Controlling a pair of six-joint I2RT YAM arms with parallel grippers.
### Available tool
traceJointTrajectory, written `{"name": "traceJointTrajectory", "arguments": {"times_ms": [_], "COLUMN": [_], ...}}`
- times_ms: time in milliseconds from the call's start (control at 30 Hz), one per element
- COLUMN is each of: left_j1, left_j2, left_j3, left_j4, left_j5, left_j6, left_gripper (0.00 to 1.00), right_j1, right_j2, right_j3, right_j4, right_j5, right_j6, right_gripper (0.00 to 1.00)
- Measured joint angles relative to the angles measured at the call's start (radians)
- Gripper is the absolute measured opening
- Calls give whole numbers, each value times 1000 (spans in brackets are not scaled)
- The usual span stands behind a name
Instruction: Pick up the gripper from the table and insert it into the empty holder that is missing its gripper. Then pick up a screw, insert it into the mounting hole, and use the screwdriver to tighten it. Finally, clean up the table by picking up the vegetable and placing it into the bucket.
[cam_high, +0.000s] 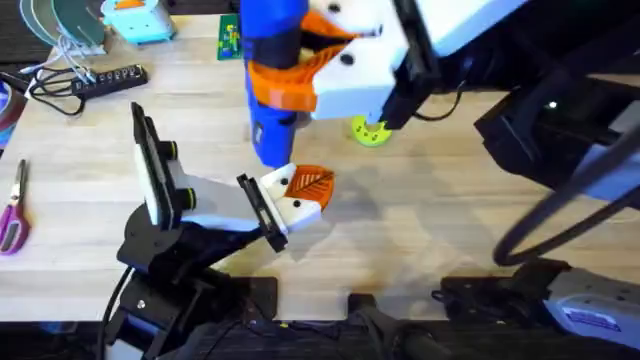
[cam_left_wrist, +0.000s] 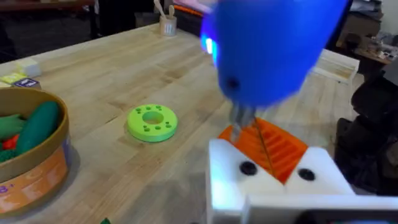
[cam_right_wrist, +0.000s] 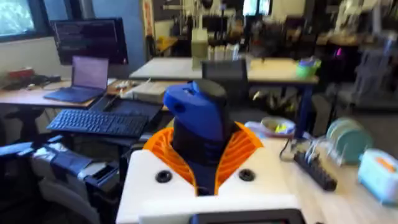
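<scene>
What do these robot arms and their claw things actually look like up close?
The left arm has black joints and white link covers, on a black base with dark cables. Its gripper is a white block with black screw heads and orange ribbed finger pads. The right gripper has the same white body, two black screws and orange ribbed pads.

Nothing here can actually be read. The bucket (cam_left_wrist: 28, 155) at the lower left of the left wrist view carries pale marks on its orange side, too blurred to make out. A white label with blue lines sits on the arm base (cam_high: 590, 312) at the lower right of the overhead view, its print too small to tell.
</scene>
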Motion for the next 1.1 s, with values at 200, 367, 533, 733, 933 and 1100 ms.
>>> {"name": "traceJointTrajectory", "arguments": {"times_ms": [200,367,533,733,933,1100], "left_j1": [0,0,0,0,0,0], "left_j2": [0,0,0,0,0,0], "left_j3": [0,0,0,0,0,0], "left_j4": [0,0,0,0,0,0], "left_j5": [0,0,0,0,0,0], "left_j6": [0,0,0,0,0,0], "left_gripper": [12,12,12,12,12,12], "right_j1": [-28,-108,-263,-415,-488,-471], "right_j2": [-2,-3,2,79,216,331], "right_j3": [0,0,0,0,0,0], "right_j4": [63,-76,-489,-764,-788,-786], "right_j5": [12,55,285,766,1102,1136], "right_j6": [21,-113,-396,-771,-1093,-1243], "right_gripper": [98,95,94,94,92,91]}}
